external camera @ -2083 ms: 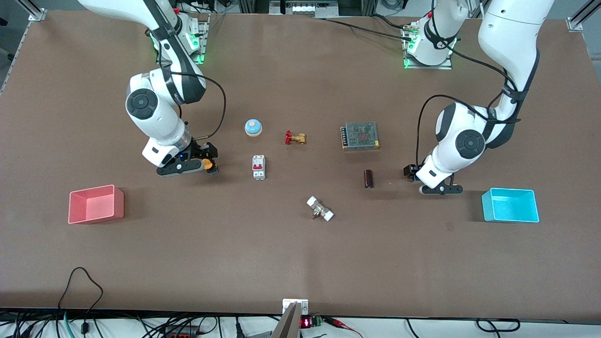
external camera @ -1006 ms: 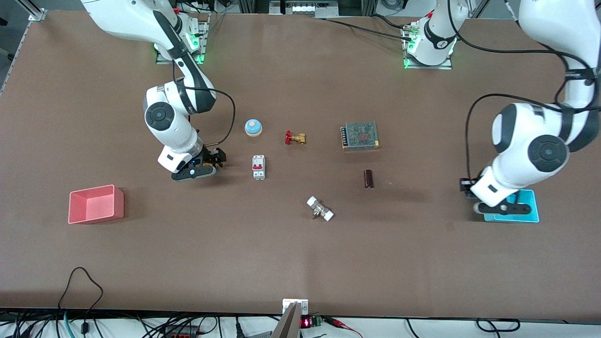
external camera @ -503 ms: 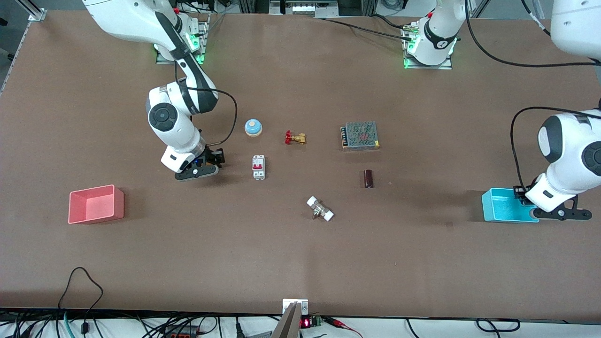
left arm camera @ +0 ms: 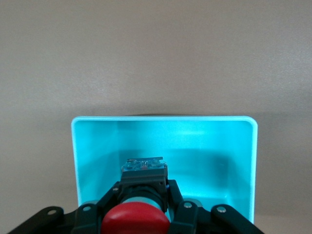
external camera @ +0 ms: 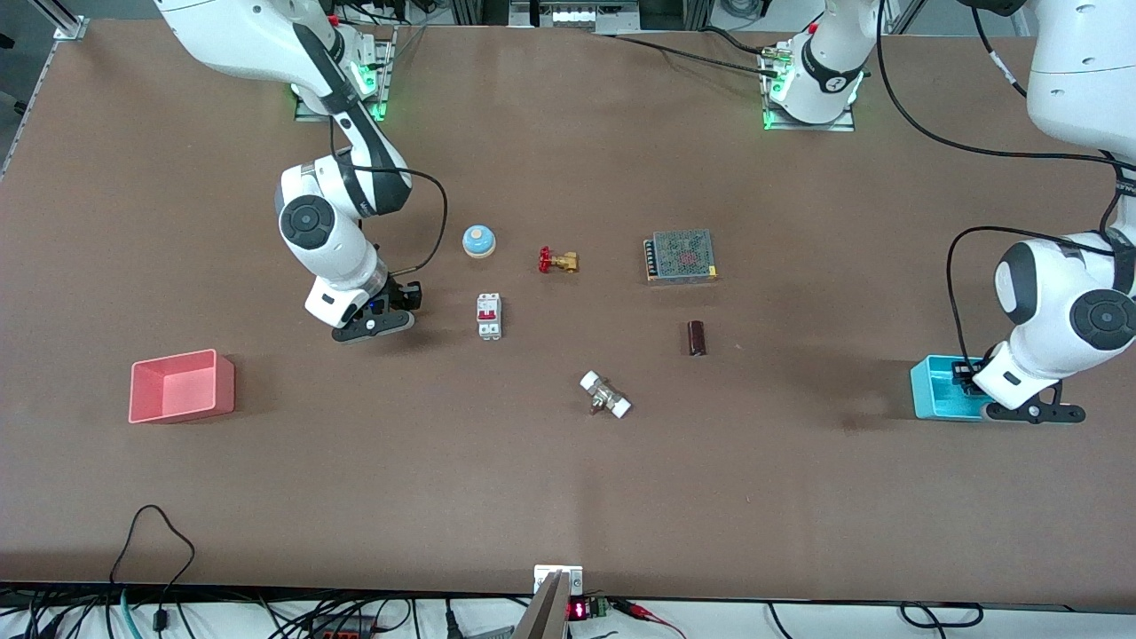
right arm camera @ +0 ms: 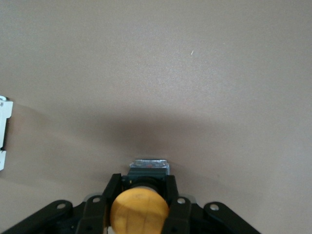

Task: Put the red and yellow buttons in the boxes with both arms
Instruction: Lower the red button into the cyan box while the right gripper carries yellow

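1. Red button (left arm camera: 135,222) sits clamped between the closed fingers of the left gripper (external camera: 1029,410), which hangs over the cyan box (external camera: 942,389) at the left arm's end of the table; the left wrist view shows the button's base above the box's open floor.
2. Yellow button (right arm camera: 139,210) is pinched the same way in the right gripper (external camera: 373,324), which hangs over bare table beside the white circuit breaker (external camera: 489,316), well apart from the pink box (external camera: 182,385).
3. Risk at the cyan box: in the front view the gripper sits toward the box's outer end, so a release from there could probably strike the rim and bounce the button out.
4. Risk for the right arm: the long carry to the pink box gives the round-capped button time to slip or twist in the pinch.
5. Surface: a wide brown matte table (external camera: 568,497), flat and evenly lit.
6. Clutter mid-table: a pale blue dome (external camera: 478,240), a brass valve (external camera: 558,260), a meshed power supply (external camera: 681,256), a dark cylinder (external camera: 697,337), and a white-ended fitting (external camera: 605,395).
7. Room: cables trail along the table's near edge, and the arm bases glow green.
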